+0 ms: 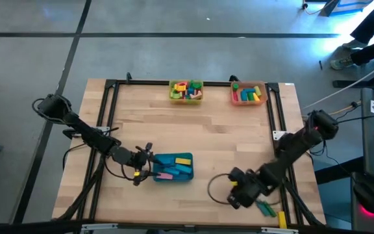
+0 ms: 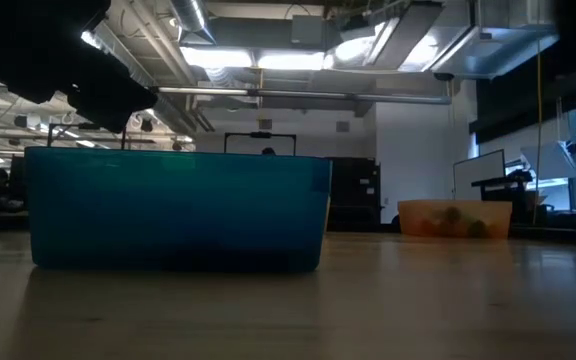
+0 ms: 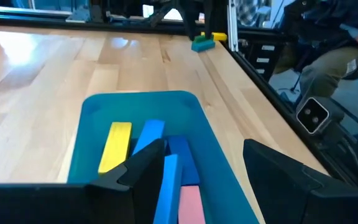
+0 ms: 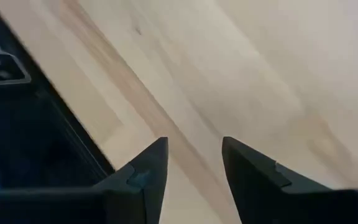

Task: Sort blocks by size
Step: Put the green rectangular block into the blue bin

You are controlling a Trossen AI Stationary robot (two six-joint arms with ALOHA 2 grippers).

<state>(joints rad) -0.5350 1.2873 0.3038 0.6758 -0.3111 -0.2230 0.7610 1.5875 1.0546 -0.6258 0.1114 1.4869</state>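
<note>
1. Nearest the front edge of the pale wooden table [image 1: 193, 123], the right gripper [image 1: 234, 195] hovers low over bare wood, its two dark fingers [image 4: 145, 171] spread apart with nothing between them.
2. Just beside it, toward the front right corner, lie three loose blocks: two green bars [image 1: 265, 207] and a yellow bar [image 1: 282, 220]. The right wrist view shows only tabletop and the black frame rail, so none sits between the jaws yet.
3. Left of centre, the teal rectangular plastic tray [image 1: 173, 168] holds long pieces: a yellow bar [image 3: 115, 146], blue bars [image 3: 149, 135] and a pink bar [image 3: 190, 203].
4. The left gripper [image 1: 145, 164] hangs at the tray's left end, over its rim. Its fingers [image 3: 143, 167] stand open; I see no block held between them, though the blue and pink bars lie close under them.
5. At the far edge stand a yellow tray [image 1: 186, 91] and an orange tray [image 1: 249, 93], each with mixed small blocks.
6. My judgement: the blocks look light, rigid and smooth, so they may slide or twist if pinched off-centre. A bar is best taken across its narrow width, near mid-length; the loose blocks lie close to the edge and could be nudged off.
</note>
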